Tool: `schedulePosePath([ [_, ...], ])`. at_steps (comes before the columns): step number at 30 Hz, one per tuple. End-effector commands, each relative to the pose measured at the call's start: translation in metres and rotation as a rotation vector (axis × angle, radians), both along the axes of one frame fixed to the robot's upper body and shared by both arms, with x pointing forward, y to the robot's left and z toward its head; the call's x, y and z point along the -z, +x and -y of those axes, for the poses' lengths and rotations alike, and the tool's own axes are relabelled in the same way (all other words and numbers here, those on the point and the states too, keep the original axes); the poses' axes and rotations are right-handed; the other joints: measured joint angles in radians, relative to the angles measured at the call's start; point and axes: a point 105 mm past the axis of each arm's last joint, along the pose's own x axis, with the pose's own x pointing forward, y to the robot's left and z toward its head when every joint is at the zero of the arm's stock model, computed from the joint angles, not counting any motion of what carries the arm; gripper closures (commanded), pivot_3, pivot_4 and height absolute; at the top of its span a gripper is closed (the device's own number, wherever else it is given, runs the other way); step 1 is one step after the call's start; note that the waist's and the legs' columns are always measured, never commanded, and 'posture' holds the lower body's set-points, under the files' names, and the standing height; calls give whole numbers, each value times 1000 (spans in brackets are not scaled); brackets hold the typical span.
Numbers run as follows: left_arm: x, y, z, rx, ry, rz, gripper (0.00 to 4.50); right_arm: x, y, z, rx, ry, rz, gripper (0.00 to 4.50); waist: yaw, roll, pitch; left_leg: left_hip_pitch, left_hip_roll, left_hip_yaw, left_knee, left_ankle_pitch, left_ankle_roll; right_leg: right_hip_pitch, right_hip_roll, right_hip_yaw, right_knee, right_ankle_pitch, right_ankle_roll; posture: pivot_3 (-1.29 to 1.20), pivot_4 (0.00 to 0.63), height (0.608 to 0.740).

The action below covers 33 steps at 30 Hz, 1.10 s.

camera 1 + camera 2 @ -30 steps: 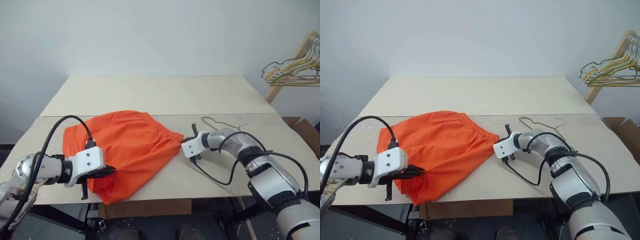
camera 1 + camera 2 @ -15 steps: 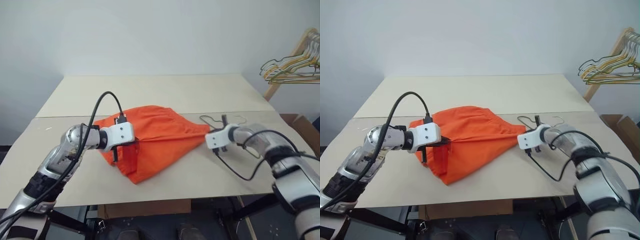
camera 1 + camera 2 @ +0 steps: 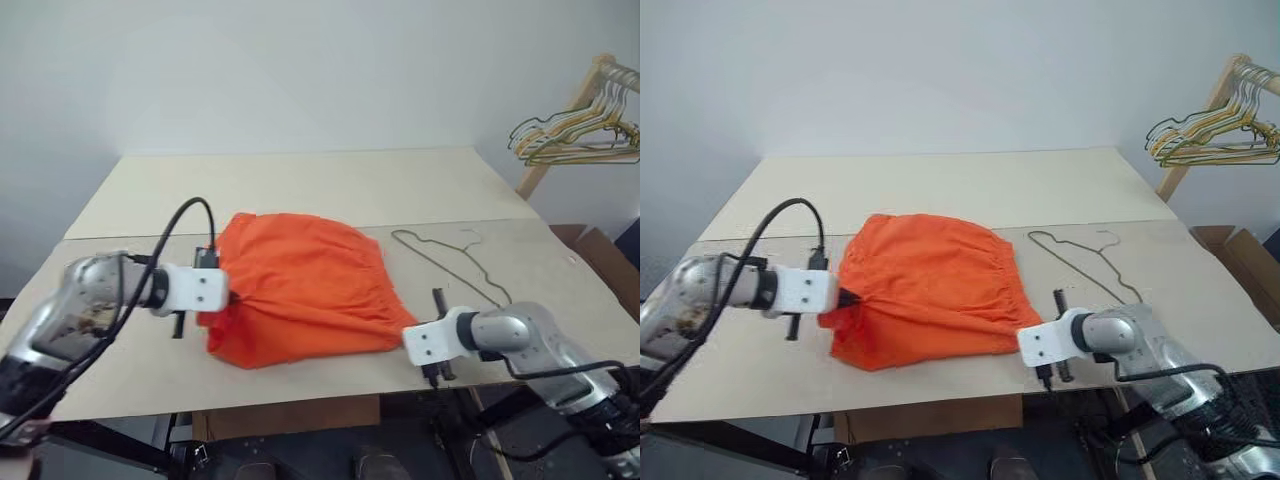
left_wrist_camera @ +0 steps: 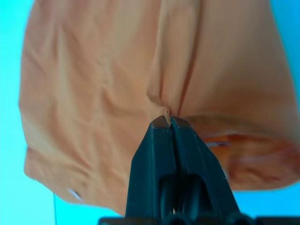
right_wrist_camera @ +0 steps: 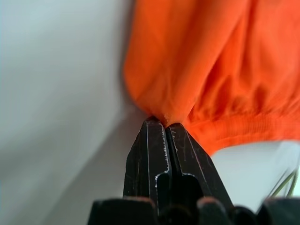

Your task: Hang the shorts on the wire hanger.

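Observation:
The bright orange shorts [image 3: 300, 290] lie spread on the beige table [image 3: 330, 185], with the gathered waistband toward the right. My left gripper [image 3: 228, 298] is shut on the fabric at the shorts' left edge; in the left wrist view the black fingertips [image 4: 161, 125] pinch a fold of orange cloth [image 4: 108, 84]. At the near right corner, by the table's front edge, my right gripper [image 3: 402, 335] is shut on the shorts, fingertips [image 5: 157, 129] nipping the cloth beside the waistband [image 5: 243, 126]. The thin grey wire hanger [image 3: 450, 255] lies flat to the right of the shorts, untouched.
A wooden rack [image 3: 560, 130] with bunched yellow and green hangers [image 3: 575, 135] stands at the back right, off the table. A cardboard box [image 3: 1240, 260] sits beyond the table's right edge. The far half of the table is bare.
My right gripper has pulled the shorts' corner back toward the table's front edge. My left gripper moved toward the table's middle, then left. The shorts now lie stretched wider between them.

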Motion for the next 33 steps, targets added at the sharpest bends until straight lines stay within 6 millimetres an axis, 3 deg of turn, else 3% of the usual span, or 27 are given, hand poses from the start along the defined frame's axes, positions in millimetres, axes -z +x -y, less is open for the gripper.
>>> schedulePosePath([
  [1, -16, -13, -14, 27, 33, 18, 4500, -12, -11, -20, -61, 30, -23, 4467, 10, -1, 0, -1, 0, 0, 0, 0, 0, -1, 0, 0, 0, 0, 0, 48, 0, 740],
  [7, -3, -54, -8, 114, 15, -144, 4500, -8, -24, -22, -164, 5, -93, 4467, 37, -1, 1, 0, 1, 3, 1, 0, 0, -1, -1, 0, 0, 0, 0, 67, 0, 740],
  [14, 27, -63, -6, 80, 18, -207, 4500, -5, -17, -12, -173, -27, -34, 4467, 49, -1, 1, 0, 2, 3, 3, 0, 0, 0, 0, -1, 0, -2, 3, 64, 0, 740],
  [15, 31, -62, -7, 64, 15, -214, 4011, -8, -16, -11, -173, -25, -18, 4500, 49, -1, 1, 0, 2, 3, 3, 0, 0, 0, 0, -1, 0, -2, 3, 64, 0, 740],
  [17, 39, -61, -11, 47, 30, -222, 3497, -13, -15, -5, -162, -22, -29, 4500, 49, -1, 1, 0, 2, 3, 3, 0, 0, 0, 0, -1, 0, 0, 0, 64, 0, 740],
  [20, 39, -70, -16, 68, 51, -275, 2512, -24, -31, 8, -198, -1, -145, 3818, 51, -1, 1, -1, 2, 3, 3, 0, 0, 0, 0, -1, 0, 0, 0, 44, 0, 740],
  [25, 26, -74, -23, 68, 42, -303, 982, -43, -46, 19, -210, 115, -279, 2182, 47, -2, 1, 1, 3, 3, 4, 0, 0, 2, 1, -2, -1, 0, 0, 32, 0, 740],
  [27, 16, -73, -24, 69, 11, -284, 348, -50, -38, 23, -145, 190, -283, 1515, 43, -2, 1, 2, 3, 3, 4, 0, 0, 3, 1, -2, 0, -1, 1, 28, 0, 740],
  [28, 8, -73, -21, 70, -48, -280, 36, -53, -23, 27, -58, 231, -248, 1183, 40, -2, 1, 2, 4, 3, 3, 0, 0, 3, 1, -2, 0, -2, 2, 28, 0, 740],
  [29, -4, -72, -15, 83, -132, -260, 0, -57, -3, 33, 65, 277, -212, 822, 37, -2, 0, 2, 4, 3, 3, 0, 0, 3, 1, -2, 0, -2, 2, 28, 0, 740],
  [33, -42, -68, 16, 151, -451, -195, 0, -65, 56, 59, 427, 420, -134, 822, 29, -2, 0, 2, 4, 3, 4, 0, 0, 2, 1, -2, 0, 0, -1, 44, 0, 740],
])
